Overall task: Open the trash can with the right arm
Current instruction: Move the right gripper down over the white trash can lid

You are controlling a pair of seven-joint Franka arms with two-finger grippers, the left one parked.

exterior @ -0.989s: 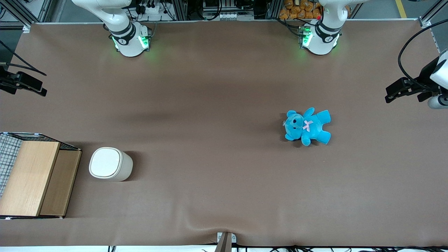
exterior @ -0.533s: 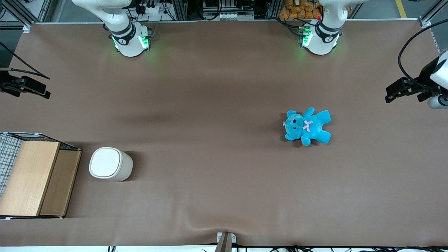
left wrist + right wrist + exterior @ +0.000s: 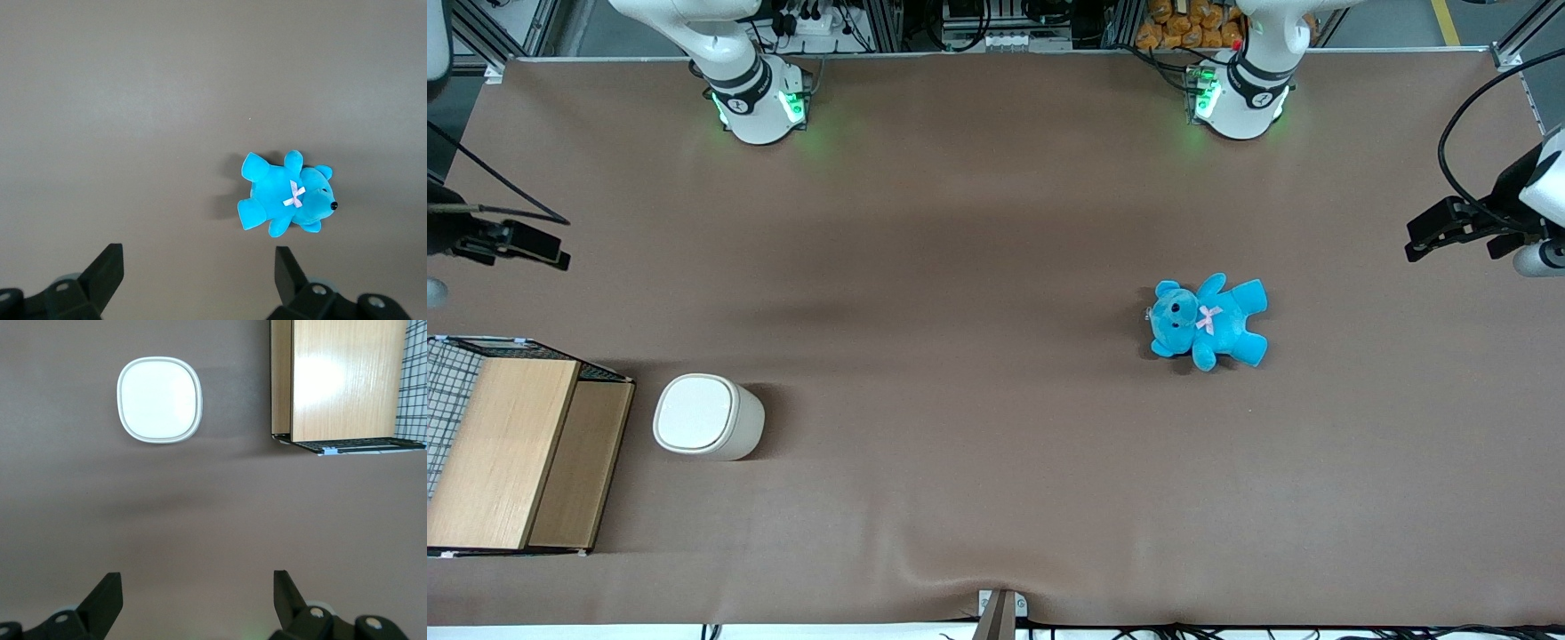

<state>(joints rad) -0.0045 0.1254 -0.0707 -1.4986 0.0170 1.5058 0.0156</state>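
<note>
Progress: you have nothing done yet as far as the views show; the trash can (image 3: 707,417) has its flat lid seated and closed, and no contact has been made. The whole approach, the descent and the lid opening are left to you.

Trash can: it stands upright on the brown tabletop (image 3: 996,462), toward the working arm's end, nearer the front camera than the gripper. In the right wrist view you see its cream lid (image 3: 159,400) square-on from above, rim unbroken all round.

Wooden box: the light-wood box with wire mesh (image 3: 511,449) sits just beside the trash can, a narrow strip of tabletop between them. You should judge that side the tight one for any approach.

Gripper: the right arm's gripper (image 3: 511,242) hangs in the air at the working arm's end, farther from the front camera than the trash can and well apart from it.

Fingers: in the right wrist view the two black fingers (image 3: 107,597) are spread wide with bare tabletop between them, holding nothing. The trash can lies ahead of the fingers, not between them.

Teddy bear: the blue teddy bear (image 3: 1207,321) lies toward the parked arm's end, well apart from your work.
</note>
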